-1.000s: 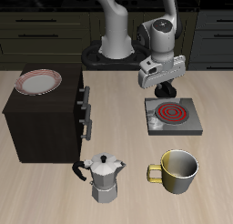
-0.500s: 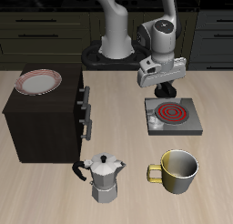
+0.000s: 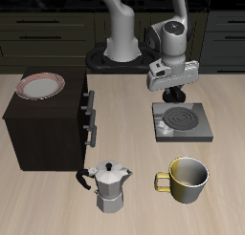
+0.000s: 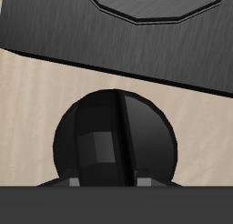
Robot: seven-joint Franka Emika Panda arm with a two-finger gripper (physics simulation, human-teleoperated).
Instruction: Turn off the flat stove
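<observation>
The flat stove (image 3: 182,123) is a thin grey square slab on the table, and its round spiral coil (image 3: 180,117) is dark. My gripper (image 3: 175,92) hangs over the stove's back edge with its fingers pointing down, apart on either side of the knob's ridge. In the wrist view the small black knob (image 4: 114,137) fills the space just below my gripper (image 4: 109,182). Beyond the knob lies the grey slab (image 4: 91,36). In the exterior view the knob shows below my hand.
A big dark-brown box with handles (image 3: 43,129) stands beside the stove, with a plate (image 3: 42,85) on top. A metal moka pot (image 3: 111,186) and a yellow mug (image 3: 188,179) stand nearer the table's front edge.
The coil has gone from glowing red to dark. My gripper has shifted slightly sideways along the stove's back edge.
</observation>
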